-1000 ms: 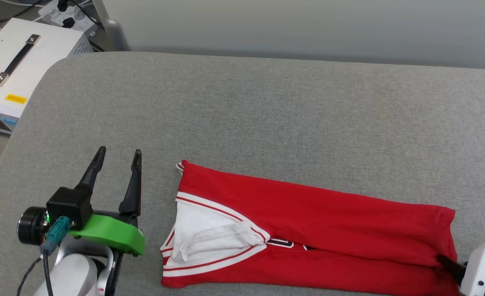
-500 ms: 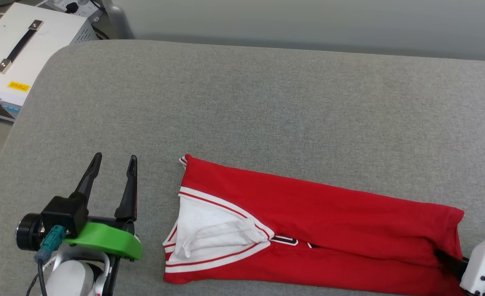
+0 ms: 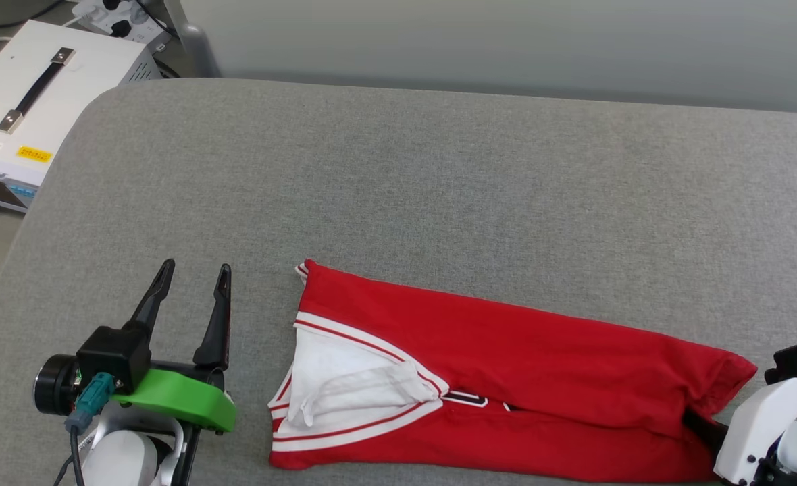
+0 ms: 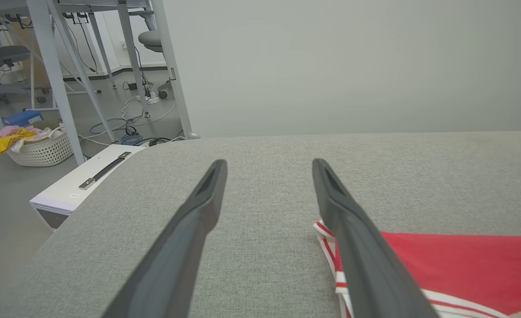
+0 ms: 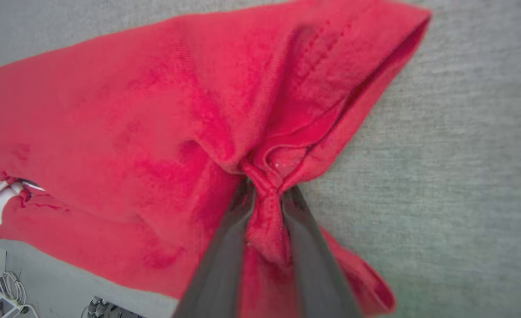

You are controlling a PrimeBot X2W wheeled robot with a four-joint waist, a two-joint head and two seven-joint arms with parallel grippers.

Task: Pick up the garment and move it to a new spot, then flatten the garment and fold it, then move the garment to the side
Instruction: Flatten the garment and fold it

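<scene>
The garment, a red jersey with white striped-trim sleeves, lies folded into a long strip across the near part of the grey table. My right gripper is shut on a bunch of the red cloth at the garment's right end; in the head view its dark fingers reach into that end, which is lifted and puckered. My left gripper stands open to the left of the collar end, apart from it. In the left wrist view its open fingers frame bare table, with the garment's striped corner beside the right finger.
A white equipment case with a black handle stands off the table's far-left corner, beside a power strip. Past the table's left edge, the left wrist view shows floor, desk legs, cables and a laundry basket. A grey wall runs behind.
My right gripper has closed on the garment's right end and pulled it inward, puckering the cloth. The camera shifted slightly. The left gripper has stayed open in place.
</scene>
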